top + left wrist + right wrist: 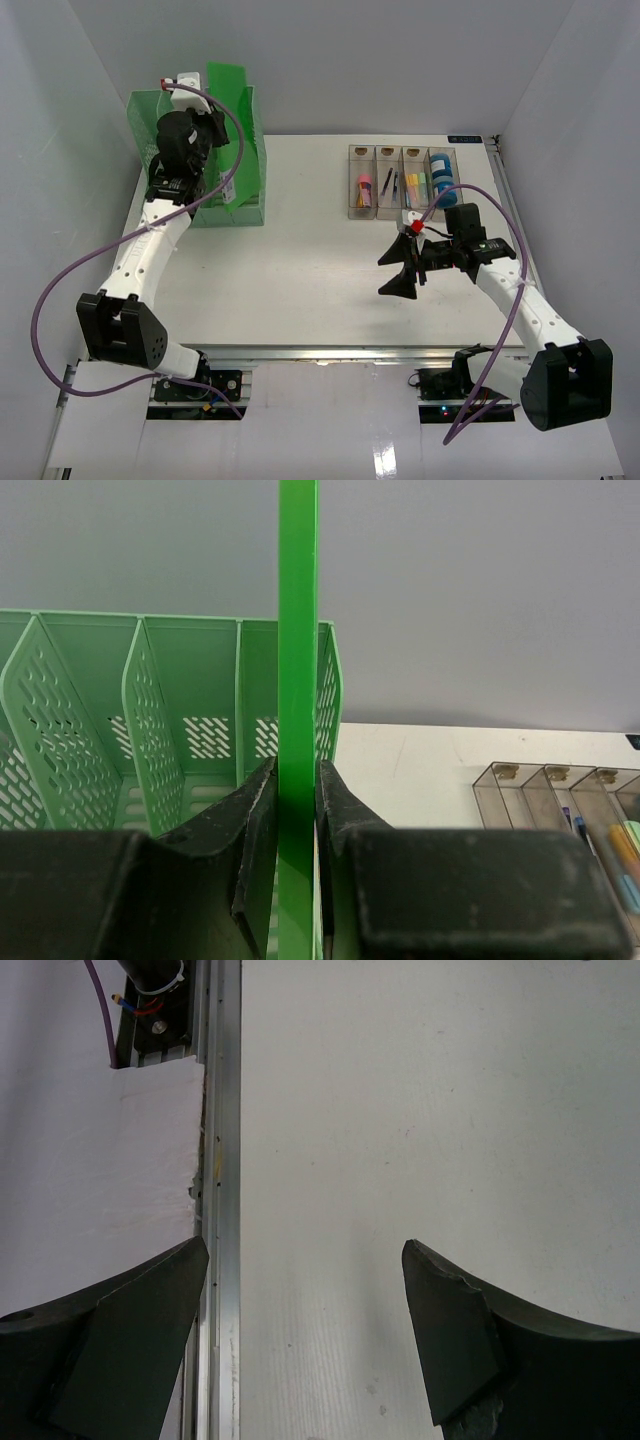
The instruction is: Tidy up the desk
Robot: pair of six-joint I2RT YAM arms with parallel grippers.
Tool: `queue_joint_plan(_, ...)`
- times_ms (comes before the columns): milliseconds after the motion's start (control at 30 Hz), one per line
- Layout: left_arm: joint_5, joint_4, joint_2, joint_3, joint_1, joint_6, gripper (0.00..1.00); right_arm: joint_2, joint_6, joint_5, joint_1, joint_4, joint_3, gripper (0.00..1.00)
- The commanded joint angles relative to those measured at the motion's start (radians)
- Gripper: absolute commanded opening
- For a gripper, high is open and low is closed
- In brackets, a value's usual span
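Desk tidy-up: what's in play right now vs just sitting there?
In play: green folder, clamped in left end effector; green file rack; desk.
Lying about: clear four-compartment tray, already filled; right end effector, open over bare desk.

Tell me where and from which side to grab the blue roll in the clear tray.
Pinch the blue roll by its exposed top, coming straight down: it sits in the rightmost compartment of the clear tray, whose walls block any side approach. The open right claw is nearest.
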Motion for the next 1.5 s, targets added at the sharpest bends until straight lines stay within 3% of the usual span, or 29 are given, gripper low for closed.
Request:
queue_joint_plan(0, 0.022, 0.105, -0.043, -0.032, 0.01, 0.014, 0.0, 0.009, -0.013, -0.036, -0.004, 0.018, -0.01, 0.85)
queue_joint_plan(200, 0.039, 0.125, -0.052, -0.093, 0.018, 0.0, 0.0, 0.012, -0.014, -0.029, -0.005, 0.018, -0.014, 0.85)
queue_joint_plan(867, 0.074, 0.118, -0.289, -0.399, 0.028, -0.088, 0.0, -0.005, -0.015, -0.042, -0.005, 0.017, -0.013, 0.85)
queue_joint_plan(933, 0.085, 0.104, -0.294, -0.407, 0.028, -0.111, 0.03, -0.007, -0.015, -0.041, -0.005, 0.017, -0.013, 0.85)
queue_joint_plan(1233, 0.15, 0.003, -0.293, -0.385, 0.029, -0.129, 0.34, -0.021, -0.015, -0.042, -0.005, 0.014, -0.011, 0.85)
queue_joint_plan(1467, 0.174, -0.096, -0.208, -0.271, 0.037, -0.127, 0.37, -0.03, -0.015, -0.049, -0.005, 0.012, -0.011, 0.85)
